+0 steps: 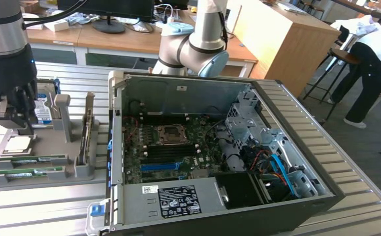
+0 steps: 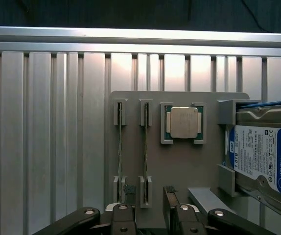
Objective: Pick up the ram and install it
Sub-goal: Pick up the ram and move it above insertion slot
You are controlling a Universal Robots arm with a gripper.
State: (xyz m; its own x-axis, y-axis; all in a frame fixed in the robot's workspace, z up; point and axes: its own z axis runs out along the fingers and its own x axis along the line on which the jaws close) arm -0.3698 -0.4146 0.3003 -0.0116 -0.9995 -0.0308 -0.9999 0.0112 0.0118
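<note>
While pincer (image 2: 148, 208) hangs jaws apart, ribbed metal table (image 1: 46, 206) gleams (wooden desks (image 1: 105, 38) behind).

An open computer case (image 1: 177, 93) is lying on its side on the slatted metal table (image 1: 59, 211), baring its motherboard (image 1: 171, 157) and a bright blue slot strip (image 1: 159, 166). Toward the exterior view's left, a grey holder tray (image 1: 43, 179) is sitting just beside the case. It is carrying a square processor chip (image 1: 17, 144) in a frame and a hard drive (image 1: 44, 110) standing on edge. Off the table at the exterior view's right, a person (image 1: 374, 64) in a white top is bending over near a stool (image 1: 338, 59).
</note>
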